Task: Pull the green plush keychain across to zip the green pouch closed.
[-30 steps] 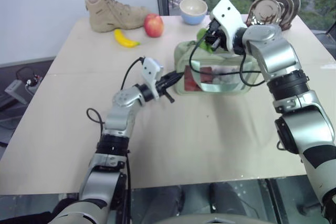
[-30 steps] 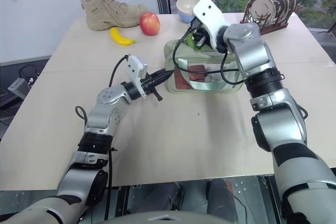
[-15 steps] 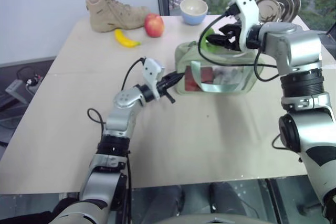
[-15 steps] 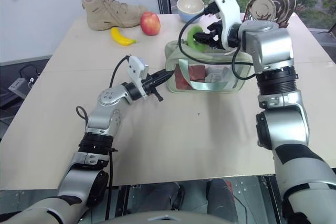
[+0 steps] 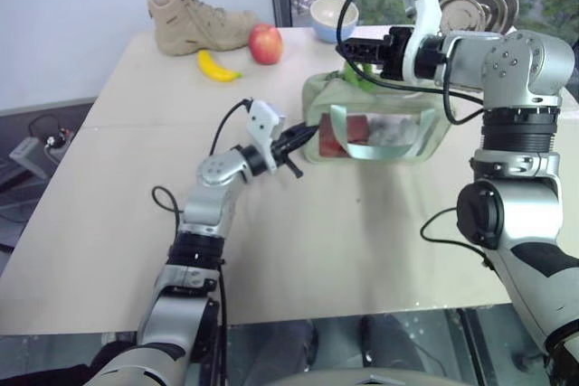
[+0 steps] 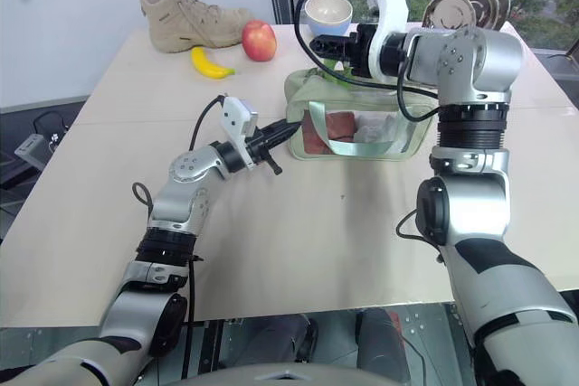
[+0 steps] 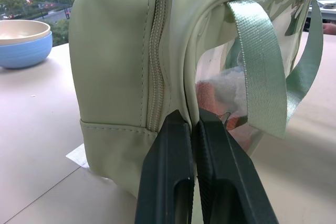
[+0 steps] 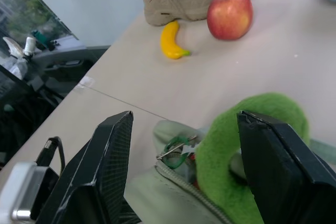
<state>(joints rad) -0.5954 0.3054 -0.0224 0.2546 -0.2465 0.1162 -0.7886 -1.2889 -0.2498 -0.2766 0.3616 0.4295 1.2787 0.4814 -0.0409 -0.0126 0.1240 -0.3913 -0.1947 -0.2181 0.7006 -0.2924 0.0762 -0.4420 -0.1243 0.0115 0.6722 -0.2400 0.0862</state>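
Beige surface [image 5: 298,250]; left wrist view shows left fingers [image 7: 195,129] clamped on green pouch [image 7: 126,66] seam; right fingers [image 8: 181,174], spread since earlier, straddle green plush keychain [image 8: 223,156].

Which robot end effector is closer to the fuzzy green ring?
Right. The right end effector straddles the fuzzy lime-green plush ring; the left end effector pinches the pale green fabric pouch's end.

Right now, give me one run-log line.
left gripper: shut on green pouch end | right gripper: open, above green plush keychain | zip: appears open
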